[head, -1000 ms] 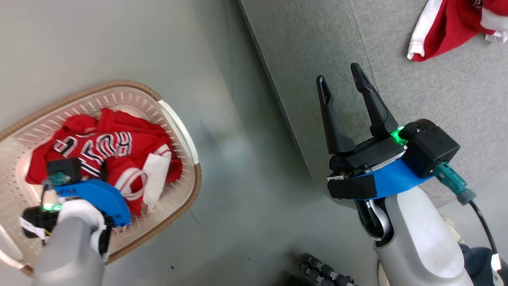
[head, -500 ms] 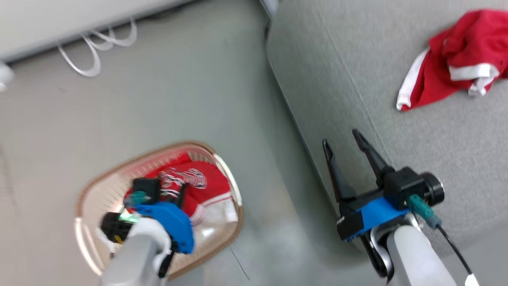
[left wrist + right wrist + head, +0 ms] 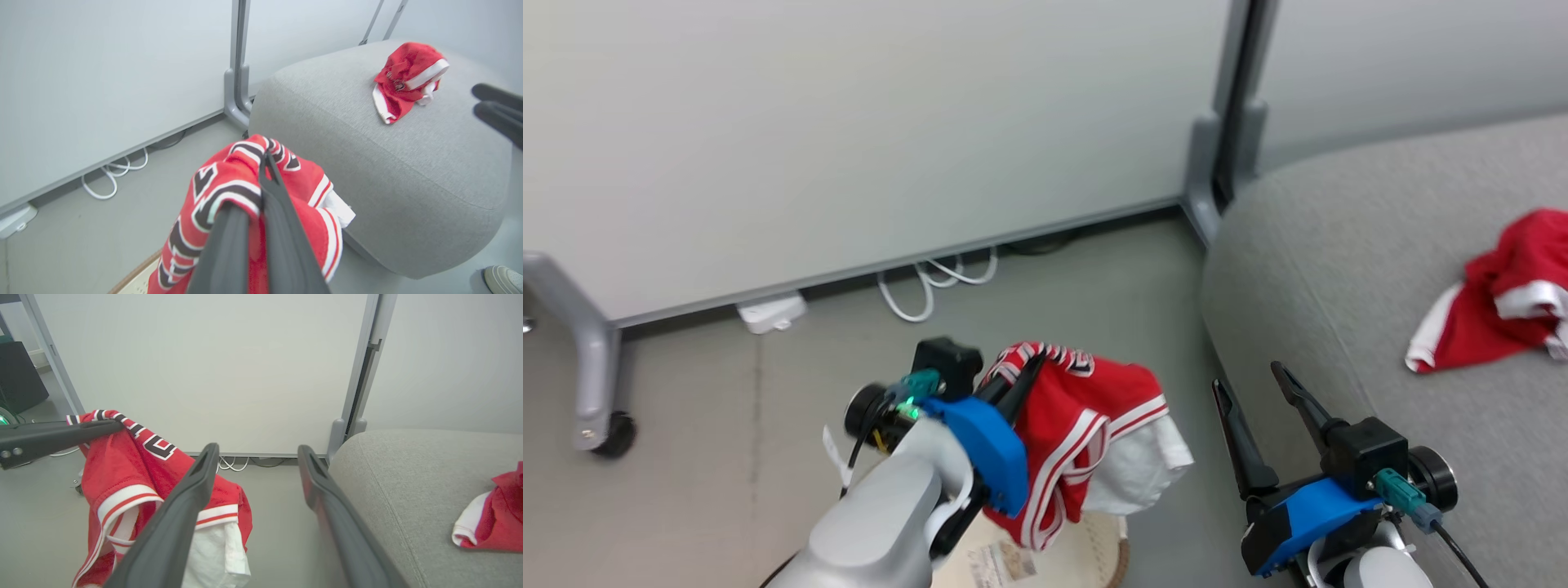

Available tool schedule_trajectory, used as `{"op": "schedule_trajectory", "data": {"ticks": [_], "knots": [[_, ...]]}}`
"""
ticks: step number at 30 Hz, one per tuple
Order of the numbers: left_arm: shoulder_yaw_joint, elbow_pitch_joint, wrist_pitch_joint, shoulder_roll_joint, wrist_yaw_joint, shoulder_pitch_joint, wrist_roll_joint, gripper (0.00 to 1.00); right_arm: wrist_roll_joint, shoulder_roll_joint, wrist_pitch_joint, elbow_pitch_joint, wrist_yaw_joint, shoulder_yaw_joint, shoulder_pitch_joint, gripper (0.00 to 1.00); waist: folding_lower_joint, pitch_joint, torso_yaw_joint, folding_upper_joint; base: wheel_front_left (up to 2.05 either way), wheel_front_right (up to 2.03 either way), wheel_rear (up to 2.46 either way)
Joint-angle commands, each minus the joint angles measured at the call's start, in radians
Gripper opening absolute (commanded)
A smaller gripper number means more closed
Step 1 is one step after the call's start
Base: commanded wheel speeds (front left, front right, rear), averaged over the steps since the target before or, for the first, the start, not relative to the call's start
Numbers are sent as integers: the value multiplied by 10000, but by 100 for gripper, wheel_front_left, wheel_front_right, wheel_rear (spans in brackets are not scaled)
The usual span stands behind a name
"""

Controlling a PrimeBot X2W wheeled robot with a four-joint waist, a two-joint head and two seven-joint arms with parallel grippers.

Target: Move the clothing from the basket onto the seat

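Note:
My left gripper (image 3: pixel 1036 353) is shut on the red jersey (image 3: pixel 1094 425), which hangs in the air above the basket (image 3: pixel 1094 559); only a piece of the basket's bottom and rim shows under the cloth. In the left wrist view the closed fingers (image 3: pixel 265 161) pinch the lettered fold of the jersey (image 3: pixel 222 183). The grey seat (image 3: pixel 1339 269) lies to the right, with red shorts (image 3: pixel 1503 306) lying on it. My right gripper (image 3: pixel 1248 377) stands open and empty beside the seat's near edge, right of the jersey (image 3: pixel 122 469).
A pale partition wall with a grey post (image 3: pixel 1217 155) stands behind. White cables (image 3: pixel 931 282) and a white power block (image 3: pixel 772 312) lie at its foot. A caster leg (image 3: pixel 605 433) stands at the left. A shoe (image 3: pixel 502 277) shows by the seat.
The head camera has tilted up from the floor to the wall. My left gripper has lifted the jersey out of the basket. The right gripper stays open.

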Motion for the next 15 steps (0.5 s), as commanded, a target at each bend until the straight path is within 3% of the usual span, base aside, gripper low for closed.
{"op": "schedule_trajectory", "data": {"ticks": [1, 15], "knots": [[-122, -104, -66, 27, -44, -259, -120, 0, -5, -15, 51, -88, -7, 23, 167, 100, 3, -681, 714, 0, 0, 0, 0], [-1565, -1145, -190, 24, 224, -2470, -1316, 0, 190, 16, 403, -319, -7, 458, 350, 100, 3, -1134, 1168, 0, 0, 0, 0]]}}
